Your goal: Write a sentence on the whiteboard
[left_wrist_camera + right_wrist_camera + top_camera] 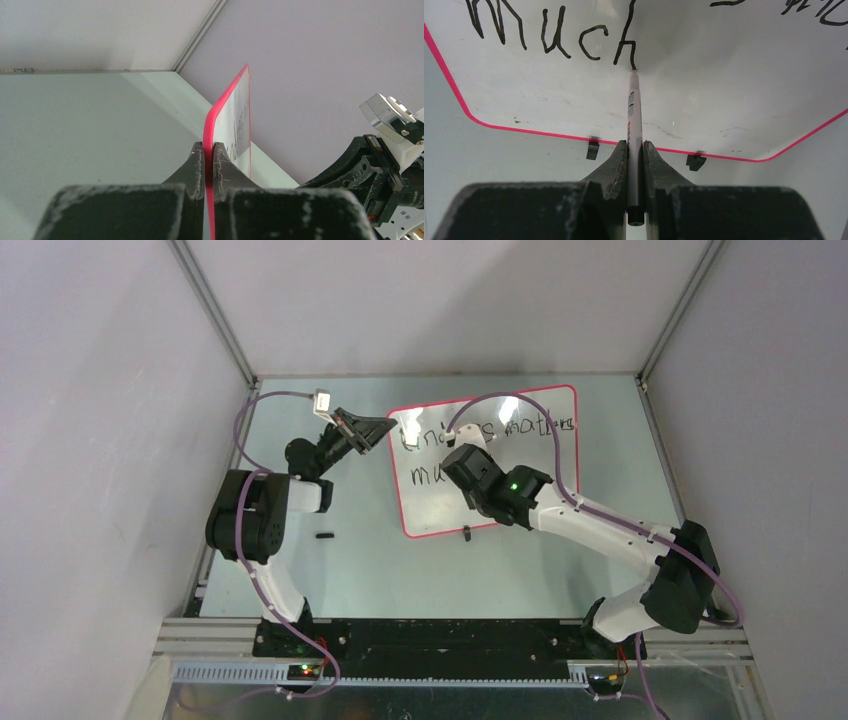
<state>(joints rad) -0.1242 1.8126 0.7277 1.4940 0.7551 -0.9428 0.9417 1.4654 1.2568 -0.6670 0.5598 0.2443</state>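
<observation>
Seen from above, a pale green table (400,570) fills a grey-walled enclosure, with two robot arms bolted at its 6 o'clock edge. The whiteboard (432,508), glossy white with a thin red-pink rim and rounded corners, lies just past the middle of the table, reaching toward 1 o'clock. The left gripper (209,147) is clenched on the rim at the board's 9 o'clock edge, one finger on each face. The left wrist camera sees the board edge-on there, rising away from the jaws, but how steeply it tilts cannot be told. The right arm reaches in from 5 o'clock and crosses the lower right part of the board. The right gripper (635,145) is clenched around a slim white marker (634,115), which points straight out between the fingers toward 12 o'clock in the wrist view. The marker's tip touches the board at the foot of the last letter. The sentence (554,37) is in uneven black handwriting on two lines. The upper line is partly hidden by the arm and its purple cable, with "matters" readable toward the 3 o'clock side. The lower line reads "much". Two small black clip feet (593,149) sit on the board's 6 o'clock rim, against the table. A small dark object (323,536), too small to identify, lies on the table at about 8 o'clock from the board, apart from it.
</observation>
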